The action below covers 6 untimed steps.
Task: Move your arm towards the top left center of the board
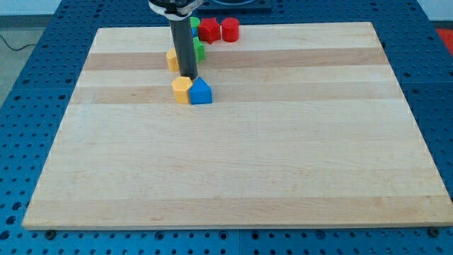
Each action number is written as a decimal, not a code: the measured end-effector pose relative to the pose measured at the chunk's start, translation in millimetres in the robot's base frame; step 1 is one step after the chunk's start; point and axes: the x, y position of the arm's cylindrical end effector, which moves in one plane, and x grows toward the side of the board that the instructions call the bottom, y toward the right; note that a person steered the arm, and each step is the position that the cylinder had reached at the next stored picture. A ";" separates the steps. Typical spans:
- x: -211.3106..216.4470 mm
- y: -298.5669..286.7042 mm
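My tip (189, 76) rests on the board just above a yellow hexagonal block (182, 91) and a blue block (201, 91), which sit side by side, touching. The dark rod rises from there toward the view's top. Behind the rod, a second yellow block (172, 59) shows at its left and a green block (199, 49) at its right, both partly hidden. A red star-shaped block (209, 30) and a red cylinder (230, 30) stand near the board's top edge. A sliver of another green block (195, 23) and a blue one (194, 32) peek out beside the rod.
The wooden board (233, 163) lies on a blue perforated table (35, 78). All the blocks cluster in the top left-center part of the board.
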 end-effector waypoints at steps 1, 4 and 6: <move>0.0 23.5; 9.8 11.4; -19.2 -122.0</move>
